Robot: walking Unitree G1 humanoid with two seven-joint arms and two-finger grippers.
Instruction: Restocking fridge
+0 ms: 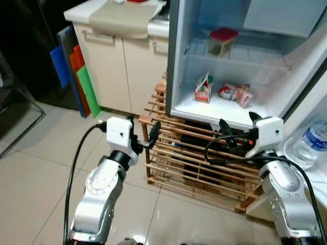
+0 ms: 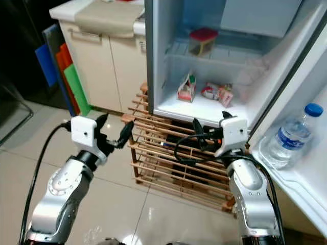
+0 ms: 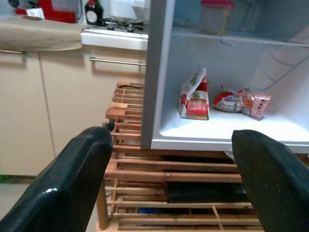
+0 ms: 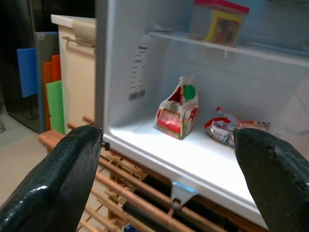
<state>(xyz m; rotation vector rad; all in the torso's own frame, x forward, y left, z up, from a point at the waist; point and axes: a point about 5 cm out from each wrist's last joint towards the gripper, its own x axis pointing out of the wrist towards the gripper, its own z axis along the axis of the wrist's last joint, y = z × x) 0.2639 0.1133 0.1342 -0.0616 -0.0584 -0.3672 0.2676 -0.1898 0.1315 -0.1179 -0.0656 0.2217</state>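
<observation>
The fridge [image 1: 176,61] stands open in front of me. On its bottom shelf [image 1: 214,109] sit a red, white and green carton [image 1: 204,89] and two snack packets [image 1: 235,94]. A clear box with a red lid [image 1: 223,41] rests on the shelf above. A water bottle [image 2: 294,135] stands in the door shelf on the right. My left gripper [image 1: 145,133] is open and empty, held left of the fridge's lower corner. My right gripper [image 1: 239,127] is open and empty just below the bottom shelf's front edge. Both wrist views look into the fridge between wide-spread fingers [image 3: 72,183].
A slatted wooden rack [image 1: 194,168] stands under and in front of the fridge. A cream cabinet [image 1: 117,66] with a cloth on its counter is to the left. Blue, orange and green boards [image 1: 82,84] lean against it. Tiled floor [image 1: 36,168] spreads to the left.
</observation>
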